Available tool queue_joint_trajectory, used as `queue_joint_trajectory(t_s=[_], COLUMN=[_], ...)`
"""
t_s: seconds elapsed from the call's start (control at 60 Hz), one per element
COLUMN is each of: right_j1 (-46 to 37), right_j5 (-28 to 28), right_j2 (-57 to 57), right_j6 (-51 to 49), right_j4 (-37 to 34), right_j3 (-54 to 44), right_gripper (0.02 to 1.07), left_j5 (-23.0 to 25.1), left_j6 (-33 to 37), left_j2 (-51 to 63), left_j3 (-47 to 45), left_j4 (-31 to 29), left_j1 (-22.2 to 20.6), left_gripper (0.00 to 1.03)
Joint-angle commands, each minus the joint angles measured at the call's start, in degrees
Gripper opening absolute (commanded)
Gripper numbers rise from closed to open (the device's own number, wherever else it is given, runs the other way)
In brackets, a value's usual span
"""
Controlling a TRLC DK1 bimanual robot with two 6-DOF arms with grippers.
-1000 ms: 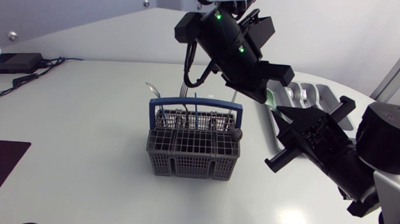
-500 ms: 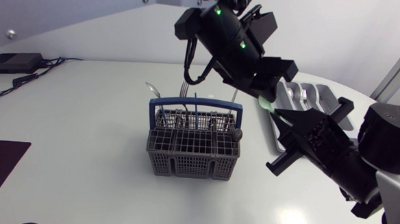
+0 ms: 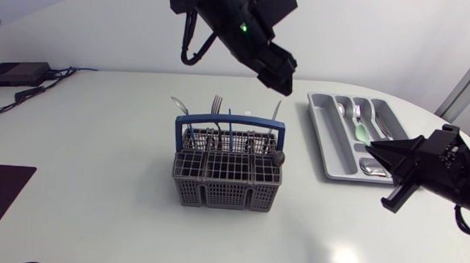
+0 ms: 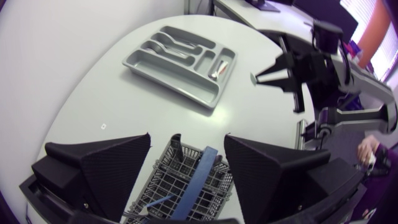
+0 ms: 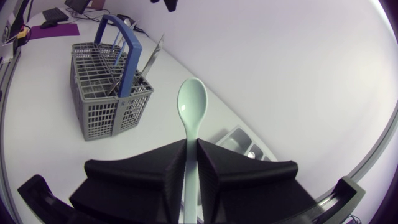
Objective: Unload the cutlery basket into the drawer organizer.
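Here, a pale green spoon [image 5: 191,102] sat clamped between the right gripper's [image 5: 191,148] fingers.
The gripper hung beside the grey drawer organizer [image 3: 329,136], which held some metal cutlery [image 3: 357,112]. The cutlery basket [image 3: 227,183] stood mid-table, well apart, cutlery [image 3: 216,106] upright inside. Above it the left gripper [image 4: 186,140] hovered, fingers spread and empty.

Arms apart, left one high.
Left gripper [image 4: 186,138] hangs above basket [image 3: 227,179], fingers spread wide; right gripper [image 5: 191,149] well right of basket, clamped on spoon [image 5: 193,102].
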Motion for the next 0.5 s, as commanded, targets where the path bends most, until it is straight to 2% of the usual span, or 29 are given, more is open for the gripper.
queue_joint_trajectory(t_s=[0.0,0.067,0.133,0.283,0.483], right_j1=[-6.15,-9.32,-14.15,-17.49,-19.16], right_j5=[-5.58,-8.48,-12.88,-13.14,-9.45], right_j2=[5.95,9.91,17.38,27.31,39.09], right_j6=[-8.11,-12.16,-20.33,-34.83,-53.47], right_j4=[-3.13,-5.59,-10.77,-17.63,-28.35], right_j3=[3.88,6.35,11.18,16.72,25.59], right_gripper=[0.18,0.18,0.18,0.18,0.18], left_j5=[-1.17,-1.69,-4.24,-4.51,-4.77], left_j6=[8.72,12.24,17.86,23.49,24.19], left_j2=[-1.63,-2.78,-4.80,-7.70,-9.98], left_j3=[-3.46,-5.57,-10.06,-15.68,-17.00], left_j4=[-1.16,-0.72,0.95,3.94,3.76], left_j1=[-1.73,-2.61,-4.37,-5.16,-4.81], left_gripper=[0.98,0.98,0.98,0.96,0.96])
